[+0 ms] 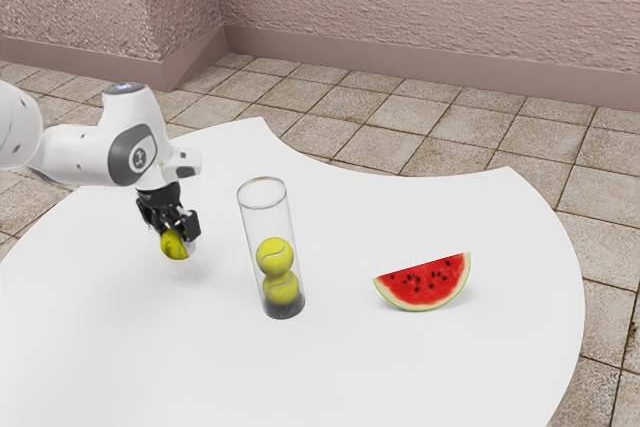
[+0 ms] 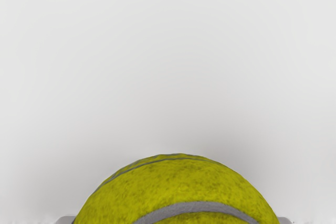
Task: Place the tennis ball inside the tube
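Claw (image 1: pixel 176 242) found clenched on the tennis ball (image 2: pixel 176 190), a pad pressing at either side, as the wrist view bears out. The ball hangs just above the bench (image 1: pixel 340 372), its shadow lying beneath, and is near the clear tube (image 1: pixel 267 213) but outside it. Tube noted upright, mouth uncovered, with an upper ball (image 1: pixel 275 256) resting on a lower ball (image 1: pixel 281 290) inside. Step in hand, in my judgement: the lift, grasp made, delivery outstanding. Next move calls for raising the ball well above the rim, carrying it across and centring it over the mouth before release. Risk assessed: a low approach could strike the wall and topple the tube.
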Available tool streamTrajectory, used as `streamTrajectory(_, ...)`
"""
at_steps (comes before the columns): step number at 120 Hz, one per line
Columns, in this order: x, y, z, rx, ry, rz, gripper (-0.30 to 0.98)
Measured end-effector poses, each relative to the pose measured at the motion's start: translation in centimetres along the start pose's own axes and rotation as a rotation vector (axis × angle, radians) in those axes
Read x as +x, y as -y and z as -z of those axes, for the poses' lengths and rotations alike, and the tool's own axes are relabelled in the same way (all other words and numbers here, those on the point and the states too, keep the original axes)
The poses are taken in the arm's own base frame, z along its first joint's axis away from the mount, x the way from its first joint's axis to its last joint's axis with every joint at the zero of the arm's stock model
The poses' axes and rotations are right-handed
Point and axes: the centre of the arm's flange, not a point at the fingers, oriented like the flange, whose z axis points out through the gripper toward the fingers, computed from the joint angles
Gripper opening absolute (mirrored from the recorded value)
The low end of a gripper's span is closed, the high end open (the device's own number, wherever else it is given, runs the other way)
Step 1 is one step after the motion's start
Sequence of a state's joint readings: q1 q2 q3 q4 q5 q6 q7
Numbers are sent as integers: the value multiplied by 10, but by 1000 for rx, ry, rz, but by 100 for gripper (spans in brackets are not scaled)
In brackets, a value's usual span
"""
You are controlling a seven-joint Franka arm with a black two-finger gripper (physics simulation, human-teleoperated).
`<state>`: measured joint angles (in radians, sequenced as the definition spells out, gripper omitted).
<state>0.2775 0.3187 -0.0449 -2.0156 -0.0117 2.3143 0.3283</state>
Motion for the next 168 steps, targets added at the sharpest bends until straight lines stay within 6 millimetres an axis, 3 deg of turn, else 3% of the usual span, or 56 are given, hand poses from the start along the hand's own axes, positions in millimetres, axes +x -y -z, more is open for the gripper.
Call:
streamTrajectory(20,-9,-26,106,31,-100,-27,34)
streamTrajectory(34,-18,-56,178,29,-149,-51,33)
streamTrajectory(46,-20,-83,226,19,-168,-80,33)
streamTrajectory(58,-18,-115,254,1,-163,-121,33)
streamTrajectory(72,-17,-148,262,-25,-135,-164,33)
streamTrajectory(89,-13,-169,260,-50,-108,-182,33)
streamTrajectory(126,1,-194,234,-86,-52,-193,34)
streamTrajectory(153,13,-210,232,-91,-60,-206,34)
streamTrajectory(168,17,-208,228,-94,-57,-195,34)
